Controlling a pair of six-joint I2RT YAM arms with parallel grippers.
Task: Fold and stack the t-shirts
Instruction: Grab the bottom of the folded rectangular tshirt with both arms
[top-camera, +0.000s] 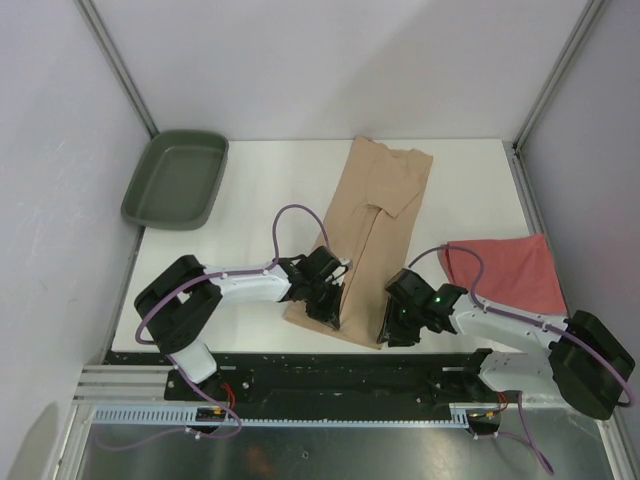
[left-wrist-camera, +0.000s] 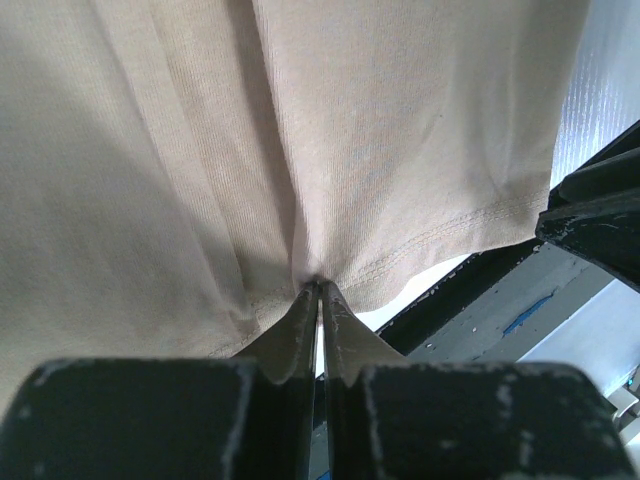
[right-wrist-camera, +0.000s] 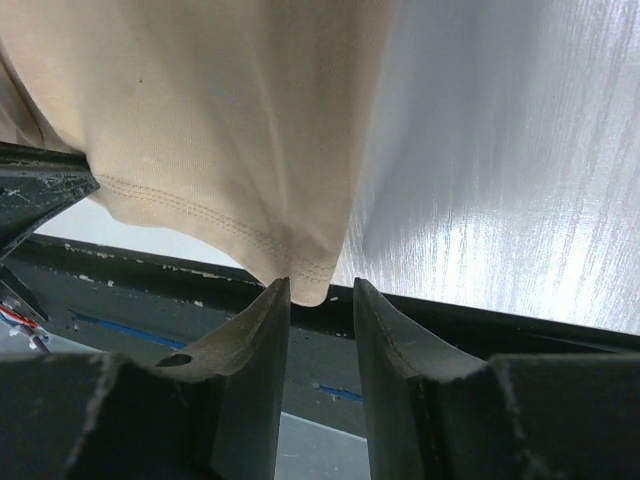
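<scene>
The tan shirt (top-camera: 372, 230) lies lengthwise mid-tabletop (top-camera: 265, 190). The left tool (left-wrist-camera: 320, 287) pinches its near hem (left-wrist-camera: 440, 235) shut. The right tool (right-wrist-camera: 320, 292) stands parted, with the corner loose between. Lifting one-sided would likely skew the fold.

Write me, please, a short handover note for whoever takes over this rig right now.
Left claw: shut on the tan shirt's near hem.
Right claw: open, hem corner between its fingers, not gripped.
Done: tan shirt folded lengthwise into a strip, centre.
Red shirt: lying folded at the table's right edge.
To do: fold tan crosswise, stack.
</scene>
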